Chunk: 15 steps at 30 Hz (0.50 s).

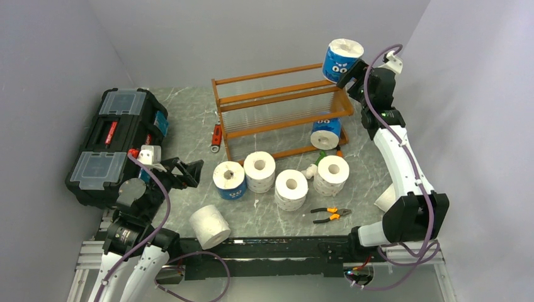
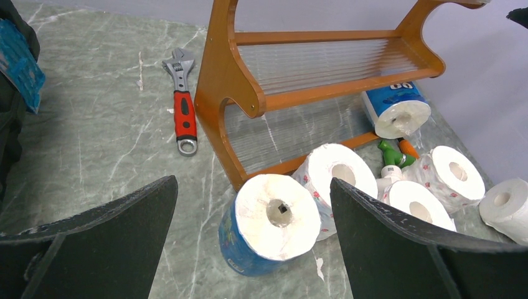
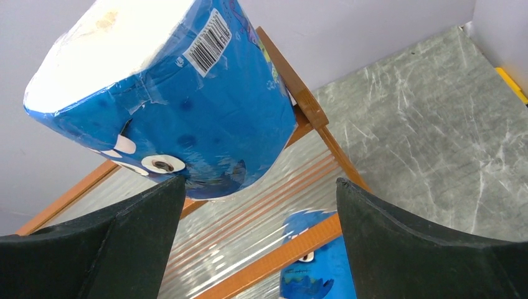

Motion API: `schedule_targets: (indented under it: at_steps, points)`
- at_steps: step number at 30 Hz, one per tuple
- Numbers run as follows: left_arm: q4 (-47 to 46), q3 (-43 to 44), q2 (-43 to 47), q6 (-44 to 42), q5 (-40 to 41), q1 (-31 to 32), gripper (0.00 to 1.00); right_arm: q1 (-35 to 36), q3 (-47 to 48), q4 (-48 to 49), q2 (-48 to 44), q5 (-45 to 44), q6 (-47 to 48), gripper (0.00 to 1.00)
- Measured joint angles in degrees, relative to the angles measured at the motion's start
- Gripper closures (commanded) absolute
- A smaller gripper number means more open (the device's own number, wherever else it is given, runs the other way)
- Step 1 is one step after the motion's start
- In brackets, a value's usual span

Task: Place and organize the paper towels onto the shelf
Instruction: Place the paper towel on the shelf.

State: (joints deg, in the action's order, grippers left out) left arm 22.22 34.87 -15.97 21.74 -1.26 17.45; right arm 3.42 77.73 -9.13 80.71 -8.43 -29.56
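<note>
At the shelf's [image 1: 283,110] top right corner, a blue-wrapped roll [image 1: 342,60] sits on the upper rail, just ahead of the right gripper [image 3: 255,243], whose jaws stand spread and not clamping it. Another blue roll [image 1: 326,134] lies on the lowest tier. Near the shelf's front, four rolls stand in a loose row [image 1: 280,176]; two white rolls lie farther off. Left of the shelf, the left gripper [image 2: 252,249] hangs wide open, empty.

1. The shelf [image 1: 283,113] is glossy orange-brown wood with thin pale slats.
2. The roll [image 3: 168,93] at 1 o'clock wears shiny, crinkled blue plastic film.
3. The table [image 1: 189,126] looks like smooth grey marble.
4. The toolbox [image 1: 119,141] at 9 o'clock is matt black plastic.
</note>
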Motion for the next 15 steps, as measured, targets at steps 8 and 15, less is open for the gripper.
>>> schedule_targets:
  at_steps: [8,15]
  points:
    - [0.0,0.0,0.0,0.0,-0.2,0.0,0.01,0.0,-0.1,-1.6,-3.8,0.0,-0.3,0.06]
    - [0.0,0.0,0.0,0.0,-0.5,0.0,0.01,0.0,-1.3,-1.8,-10.1,1.0,-0.4,0.0]
